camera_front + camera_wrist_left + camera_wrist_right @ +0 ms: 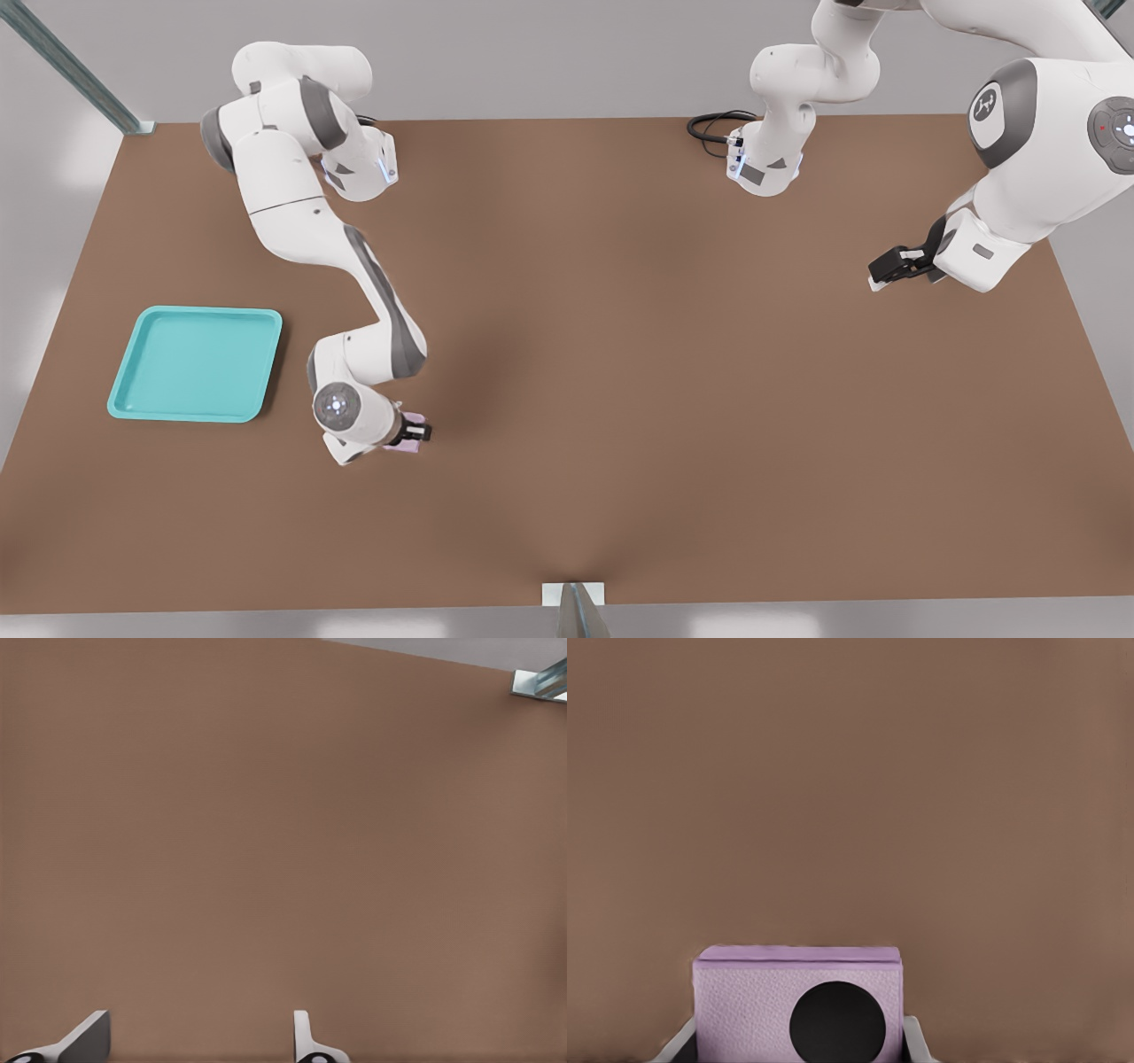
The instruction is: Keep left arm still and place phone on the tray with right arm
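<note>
The pale lilac phone (413, 417) sits at the tip of the working arm, a short way to the front view's right of the tray. My gripper (413, 432) is down at the phone, and its grey fingers close against both sides. In the right wrist view the phone (744, 1001) fills the space between the two grey fingertips (918, 1042), and one round black lens faces the camera. I cannot tell whether the phone rests on the table or is just off it. The turquoise tray (195, 363) lies flat and holds nothing, near the table's edge on the front view's left.
The parked arm's gripper (895, 266) hangs over the table at the front view's right. A black cable (713, 128) loops beside its base at the far edge. A metal post (576, 604) stands at the near edge and a strut (75, 71) at the far left corner.
</note>
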Available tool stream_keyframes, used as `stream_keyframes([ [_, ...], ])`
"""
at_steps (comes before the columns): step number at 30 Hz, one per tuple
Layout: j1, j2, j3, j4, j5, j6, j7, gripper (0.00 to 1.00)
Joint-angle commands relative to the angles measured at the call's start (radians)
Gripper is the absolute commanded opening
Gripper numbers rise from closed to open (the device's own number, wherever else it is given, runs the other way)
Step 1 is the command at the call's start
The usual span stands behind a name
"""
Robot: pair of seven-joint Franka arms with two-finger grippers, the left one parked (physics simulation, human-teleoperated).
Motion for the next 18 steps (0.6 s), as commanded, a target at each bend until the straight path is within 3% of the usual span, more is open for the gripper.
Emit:
stream_keyframes([
  [1, -0.017, -0.056, 0.0, -0.09, -0.011, 0.038, -0.014, 0.73],
  [9, -0.276, -0.268, 0.048, -0.339, -0.009, 0.052, -0.313, 0.73],
  [18, -0.573, -0.326, 0.053, -0.354, -0.006, -0.086, -0.874, 0.73],
])
